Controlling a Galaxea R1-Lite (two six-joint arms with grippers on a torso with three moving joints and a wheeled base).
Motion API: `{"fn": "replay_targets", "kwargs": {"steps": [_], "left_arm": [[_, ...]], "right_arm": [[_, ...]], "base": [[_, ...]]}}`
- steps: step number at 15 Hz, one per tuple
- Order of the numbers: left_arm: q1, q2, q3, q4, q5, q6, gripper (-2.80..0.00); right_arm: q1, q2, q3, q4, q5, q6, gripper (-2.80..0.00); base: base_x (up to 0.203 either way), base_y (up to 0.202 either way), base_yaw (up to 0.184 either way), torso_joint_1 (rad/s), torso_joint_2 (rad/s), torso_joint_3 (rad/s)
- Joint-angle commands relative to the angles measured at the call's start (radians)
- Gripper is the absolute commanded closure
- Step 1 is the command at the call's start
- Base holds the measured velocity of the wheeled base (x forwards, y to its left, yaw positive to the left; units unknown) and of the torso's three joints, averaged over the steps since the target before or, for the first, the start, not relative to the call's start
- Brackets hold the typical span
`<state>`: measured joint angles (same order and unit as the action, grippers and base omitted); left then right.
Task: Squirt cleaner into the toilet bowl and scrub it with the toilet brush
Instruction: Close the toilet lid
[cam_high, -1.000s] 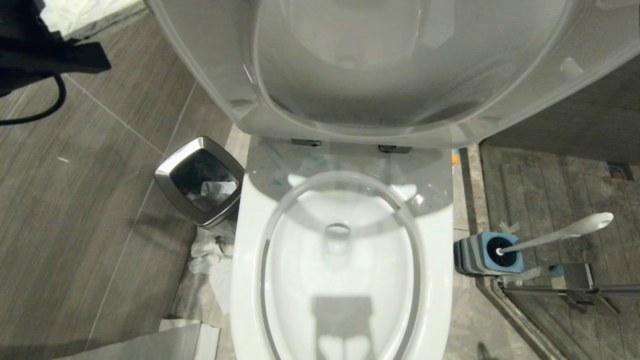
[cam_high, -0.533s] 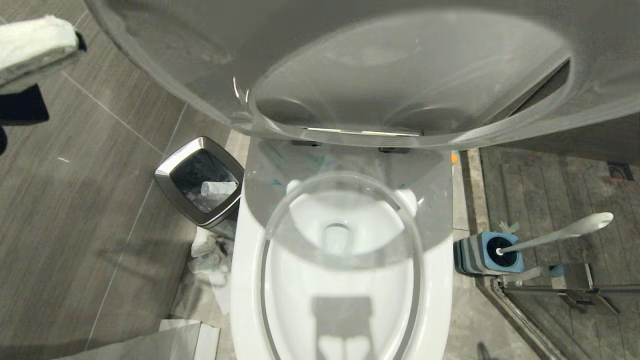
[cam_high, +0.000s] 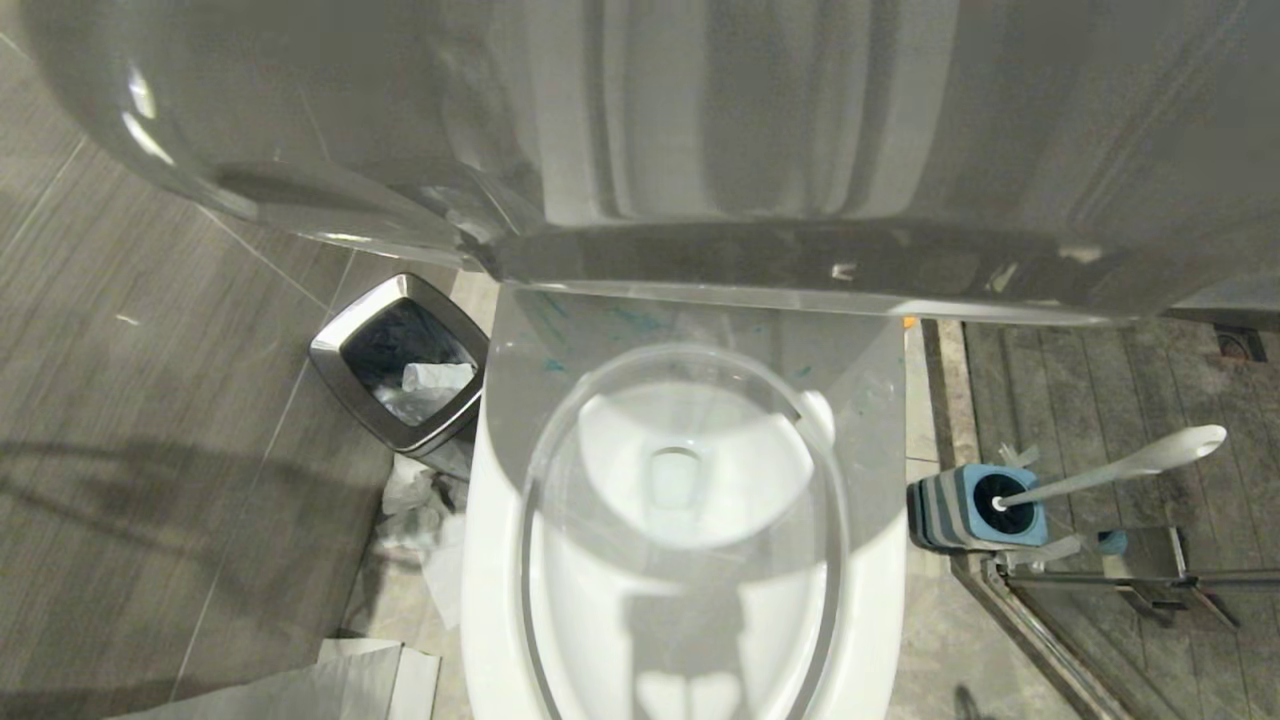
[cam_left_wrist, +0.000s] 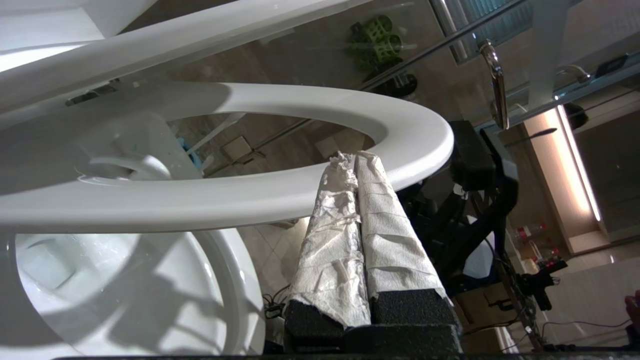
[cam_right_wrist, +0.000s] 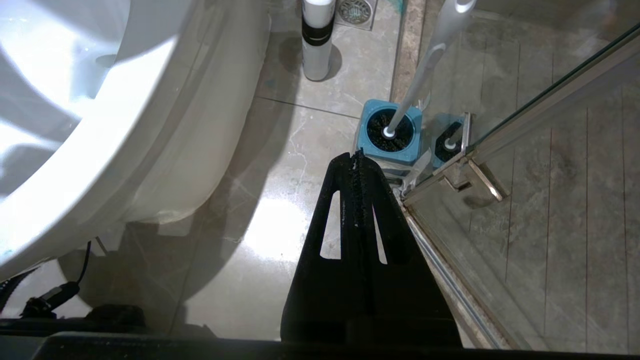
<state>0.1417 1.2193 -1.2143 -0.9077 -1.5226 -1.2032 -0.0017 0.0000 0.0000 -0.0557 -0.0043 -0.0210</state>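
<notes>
Two clenched claws, left (cam_left_wrist: 356, 159) behind the seat (cam_left_wrist: 260, 197), right (cam_right_wrist: 356, 156) near one toilet brush (cam_right_wrist: 425, 65).

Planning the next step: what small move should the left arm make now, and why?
Probably push the seat on down, away from the lid, towards the bowl rim. The shut left gripper sits against its upper side, and the seat hangs half-raised over the bowl, blocking it. The brush is in its holder by the shut right gripper.
</notes>
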Motion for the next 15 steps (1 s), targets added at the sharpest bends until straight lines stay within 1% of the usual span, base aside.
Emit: {"fn": "replay_targets", "kwargs": {"steps": [1, 4, 15], "left_arm": [[0.007, -0.021, -0.005, -0.005, -0.007, -0.015, 0.0], [0.05, -0.045, -0.001, -0.005, -0.007, -0.014, 0.0], [0.049, -0.054, -0.005, -0.004, -0.007, -0.016, 0.0]], "right_arm": [[0.0, 0.0, 0.026, -0.001, 0.0, 0.0, 0.0], [0.0, 0.0, 0.025, -0.001, 0.0, 0.0, 0.0], [0.0, 0.0, 0.025, -0.001, 0.0, 0.0, 0.0]], "base": [[0.0, 0.0, 0.0, 0.0, 0.0, 0.0], [0.0, 0.0, 0.0, 0.0, 0.0, 0.114], [0.0, 0.0, 0.0, 0.001, 0.0, 0.195]]}}
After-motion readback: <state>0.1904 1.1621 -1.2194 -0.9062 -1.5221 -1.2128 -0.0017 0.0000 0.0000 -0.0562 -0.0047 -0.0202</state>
